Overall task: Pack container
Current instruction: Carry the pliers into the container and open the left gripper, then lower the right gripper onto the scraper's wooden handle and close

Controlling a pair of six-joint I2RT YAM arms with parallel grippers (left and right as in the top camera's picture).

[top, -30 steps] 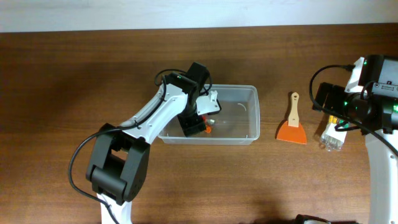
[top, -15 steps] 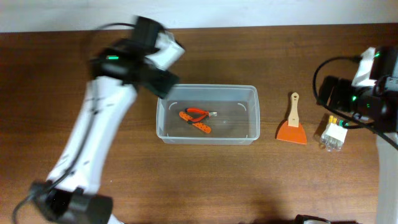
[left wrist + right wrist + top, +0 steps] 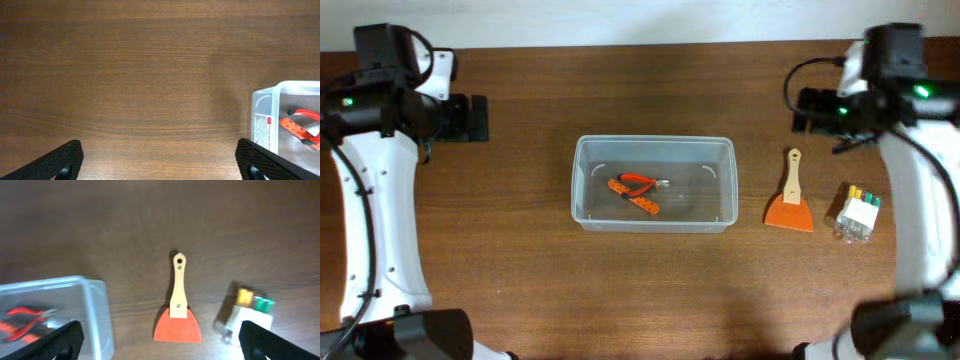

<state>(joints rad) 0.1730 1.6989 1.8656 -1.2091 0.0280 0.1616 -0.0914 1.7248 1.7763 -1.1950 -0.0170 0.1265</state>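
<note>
The clear container sits mid-table with orange-handled pliers lying inside. Its corner and the pliers show at the right of the left wrist view, and the container and pliers show at the left of the right wrist view. My left gripper is open and empty, far left of the container; its fingers hang over bare wood. My right gripper is open and empty, above and behind an orange scraper.
The scraper has a wooden handle pointing to the back. A small clear pack with white, yellow and green items lies to its right and also shows in the right wrist view. The table's back edge meets a white wall.
My left arm has lifted out of the container, leaving the pliers inside, and swung to the far left. My right arm has moved from beside the pack toward the back, behind the scraper.
</note>
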